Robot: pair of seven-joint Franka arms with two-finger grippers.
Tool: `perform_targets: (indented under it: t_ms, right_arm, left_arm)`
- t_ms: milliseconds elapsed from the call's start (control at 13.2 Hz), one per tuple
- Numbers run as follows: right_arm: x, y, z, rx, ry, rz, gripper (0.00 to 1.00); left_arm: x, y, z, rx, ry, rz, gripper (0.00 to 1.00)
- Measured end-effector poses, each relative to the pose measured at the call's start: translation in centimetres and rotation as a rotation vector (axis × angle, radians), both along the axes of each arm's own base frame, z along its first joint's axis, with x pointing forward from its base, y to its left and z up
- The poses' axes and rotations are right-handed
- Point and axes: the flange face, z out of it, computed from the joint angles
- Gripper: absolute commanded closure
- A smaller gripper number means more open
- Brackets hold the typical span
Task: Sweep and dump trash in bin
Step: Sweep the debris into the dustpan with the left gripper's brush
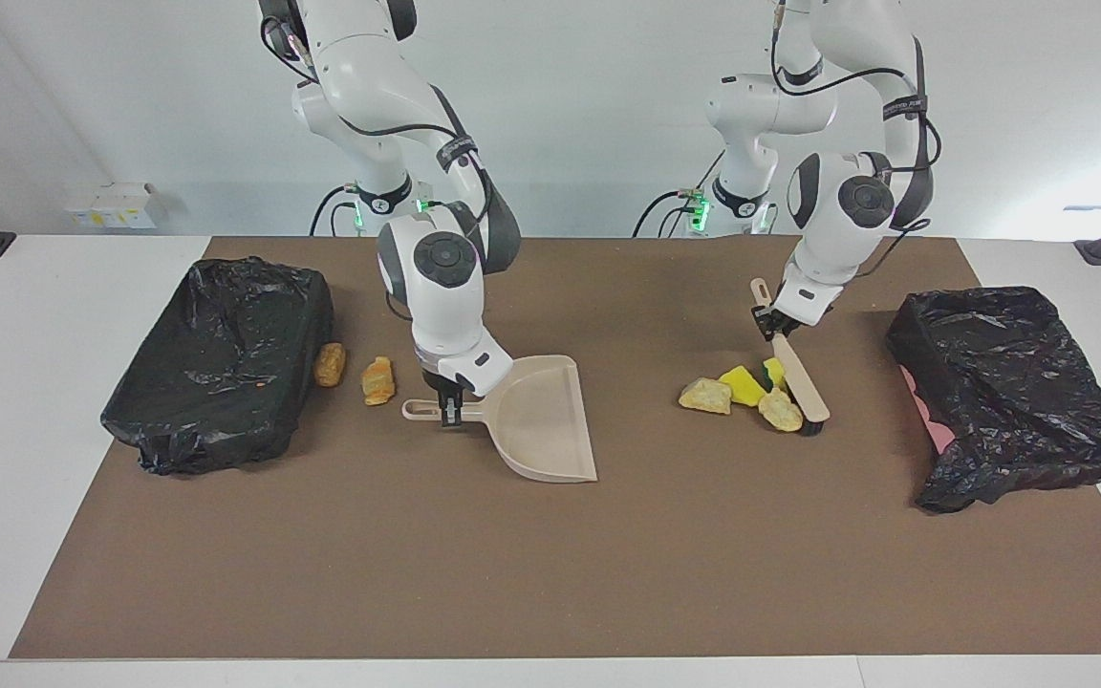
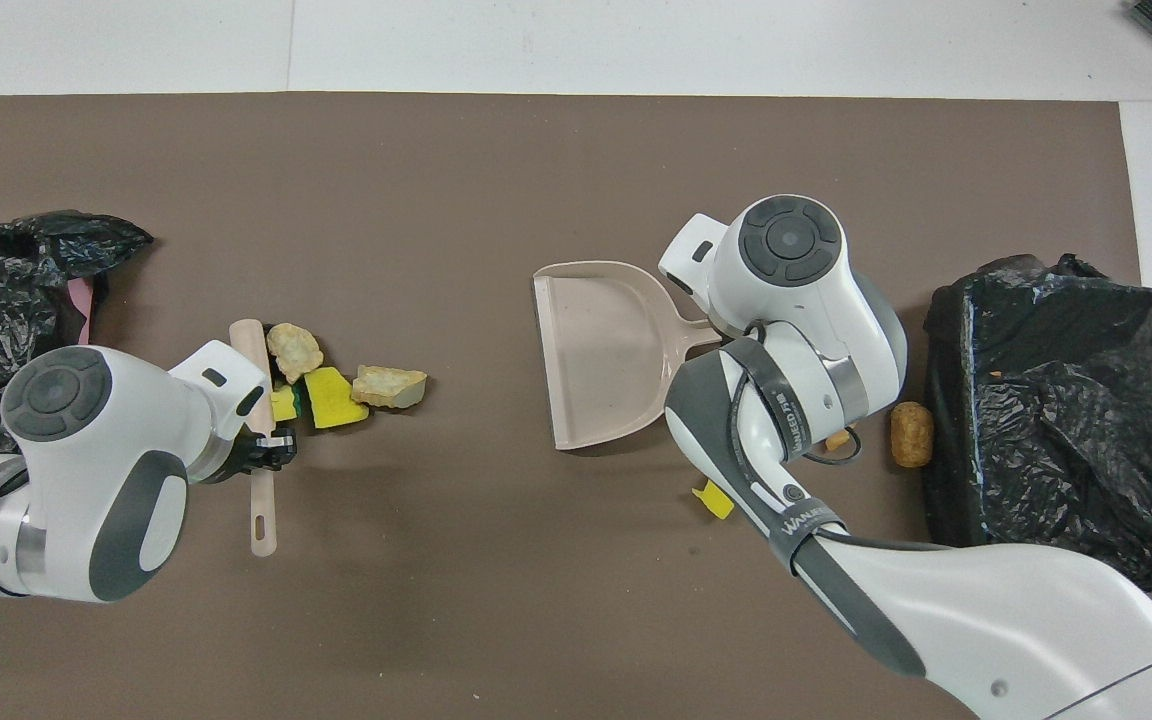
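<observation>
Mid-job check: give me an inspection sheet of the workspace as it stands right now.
Surface: brown mat on a white table.
Job's things: four scraps bunched against the brush; two bread-like scraps beside the bin at the right arm's end; empty dustpan flat on the mat; second bin at the left arm's end.
Clutter: nothing seen.
Grippers: left gripper shut on brush handle; right gripper shut on dustpan handle.
Cables: black leads along both arms.
Surroundings: white wall.
</observation>
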Motion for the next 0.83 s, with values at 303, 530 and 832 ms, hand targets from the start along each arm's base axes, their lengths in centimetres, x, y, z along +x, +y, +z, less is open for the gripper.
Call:
perform_targets:
  t_ms: [303, 530, 832]
  right_arm:
    - [0.0, -0.1, -0.1, 0.0, 0.001, -0.001, 1.0]
    - [0.0, -0.1, -0.1, -0.001, 0.002, -0.001, 1.0]
    - [0.0, -0.1, -0.1, -0.001, 0.002, -0.002, 1.0]
  left_arm:
    - [-0.5, -3.9, -0.2, -0.005, 0.004, -0.033, 1.0]
    - [-1.2, -7.5, -0.6, -0.008, -0.001, -0.006, 1.0]
    - [-1.6, -12.3, 0.1, -0.1, 0.013, 0.054, 1.0]
